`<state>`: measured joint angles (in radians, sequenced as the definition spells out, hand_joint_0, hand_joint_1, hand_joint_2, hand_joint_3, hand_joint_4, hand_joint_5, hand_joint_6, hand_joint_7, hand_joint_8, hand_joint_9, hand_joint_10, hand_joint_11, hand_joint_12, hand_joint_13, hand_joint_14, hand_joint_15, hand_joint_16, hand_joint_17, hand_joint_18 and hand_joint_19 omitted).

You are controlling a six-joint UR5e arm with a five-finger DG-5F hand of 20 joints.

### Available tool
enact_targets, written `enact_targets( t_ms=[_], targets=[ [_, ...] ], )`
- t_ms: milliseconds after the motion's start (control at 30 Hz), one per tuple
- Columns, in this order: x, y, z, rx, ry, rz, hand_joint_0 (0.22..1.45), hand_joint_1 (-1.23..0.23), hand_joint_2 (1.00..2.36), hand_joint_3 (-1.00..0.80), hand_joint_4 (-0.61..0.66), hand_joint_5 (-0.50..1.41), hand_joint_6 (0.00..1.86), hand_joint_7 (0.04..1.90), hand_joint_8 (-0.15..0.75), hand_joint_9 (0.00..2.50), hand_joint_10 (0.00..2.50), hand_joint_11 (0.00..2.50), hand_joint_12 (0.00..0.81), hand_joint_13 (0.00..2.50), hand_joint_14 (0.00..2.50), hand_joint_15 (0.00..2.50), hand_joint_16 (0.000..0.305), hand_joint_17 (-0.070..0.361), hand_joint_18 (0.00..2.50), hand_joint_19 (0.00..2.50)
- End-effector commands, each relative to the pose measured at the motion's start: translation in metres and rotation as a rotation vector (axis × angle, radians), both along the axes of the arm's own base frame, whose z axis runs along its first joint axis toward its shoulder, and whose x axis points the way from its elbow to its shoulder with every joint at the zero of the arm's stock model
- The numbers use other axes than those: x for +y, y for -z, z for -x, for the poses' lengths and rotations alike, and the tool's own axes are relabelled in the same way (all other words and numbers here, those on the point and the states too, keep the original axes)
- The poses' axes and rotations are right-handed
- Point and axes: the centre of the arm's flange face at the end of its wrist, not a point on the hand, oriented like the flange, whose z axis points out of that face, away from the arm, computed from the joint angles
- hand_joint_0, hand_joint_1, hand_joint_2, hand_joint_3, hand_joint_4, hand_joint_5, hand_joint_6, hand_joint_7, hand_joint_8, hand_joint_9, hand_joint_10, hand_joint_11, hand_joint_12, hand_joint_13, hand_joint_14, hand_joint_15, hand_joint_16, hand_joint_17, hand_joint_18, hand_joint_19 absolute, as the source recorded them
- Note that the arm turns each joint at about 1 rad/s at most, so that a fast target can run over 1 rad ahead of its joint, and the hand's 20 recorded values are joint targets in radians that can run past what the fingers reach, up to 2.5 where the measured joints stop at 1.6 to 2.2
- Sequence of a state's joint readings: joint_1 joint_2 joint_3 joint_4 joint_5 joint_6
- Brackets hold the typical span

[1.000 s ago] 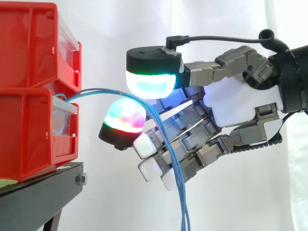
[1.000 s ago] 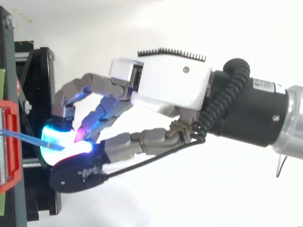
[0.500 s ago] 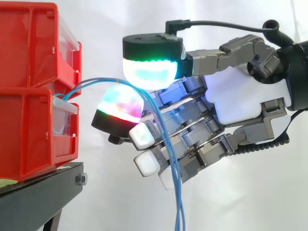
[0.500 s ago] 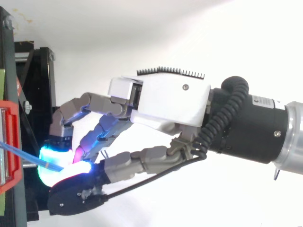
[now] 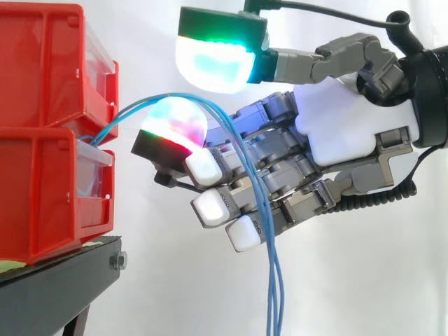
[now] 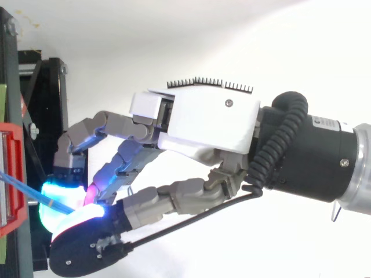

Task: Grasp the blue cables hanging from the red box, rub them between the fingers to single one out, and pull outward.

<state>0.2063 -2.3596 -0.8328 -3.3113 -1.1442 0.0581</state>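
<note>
Though near red bins [image 5: 42,140], hand [image 5: 343,133] apart.

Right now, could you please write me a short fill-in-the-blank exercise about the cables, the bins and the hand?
The blue cables leave the ___ of the two stacked red bins. The bins sit on a ___ stand. Beyond the hand, the cables run off the side view's ___ edge.
Missing words: lower; black; bottom.
</note>
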Motion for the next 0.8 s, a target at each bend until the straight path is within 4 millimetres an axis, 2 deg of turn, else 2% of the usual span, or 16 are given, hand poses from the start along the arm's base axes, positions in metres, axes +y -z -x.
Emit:
enact_targets(
  t_ms=[0,267,300,400,767],
  targets=[
    [-0.001,0.0,0.0,0.002,0.0,0.002,0.54,-0.67,1.0,-0.5,0.2,-0.12,0.82,1.0,0.326,0.98,0.01,0.43,0.399,0.91,0.02,0.51,0.045,0.101,0.74,0.52],
    [-0.002,0.004,0.0,0.007,0.001,0.019,0.54,-0.68,1.0,-0.5,0.21,-0.12,0.78,1.01,0.329,0.98,0.01,0.43,0.4,0.91,0.02,0.51,0.045,0.101,0.74,0.52],
    [-0.005,0.019,0.002,0.032,0.001,0.03,0.54,-0.68,1.0,-0.49,0.21,-0.12,0.78,1.01,0.328,0.98,0.01,0.43,0.402,0.91,0.02,0.5,0.045,0.101,0.74,0.52],
    [-0.006,0.037,0.003,0.022,0.002,0.024,0.54,-0.68,1.0,-0.49,0.21,-0.11,0.76,1.02,0.327,0.98,0.01,0.43,0.4,0.91,0.02,0.51,0.045,0.101,0.74,0.52],
    [-0.004,0.036,-0.002,-0.022,0.005,0.027,0.54,-0.66,1.0,-0.49,0.22,-0.11,0.73,1.04,0.328,0.98,0.01,0.43,0.4,0.91,0.02,0.51,0.045,0.102,0.74,0.53]
  ],
)
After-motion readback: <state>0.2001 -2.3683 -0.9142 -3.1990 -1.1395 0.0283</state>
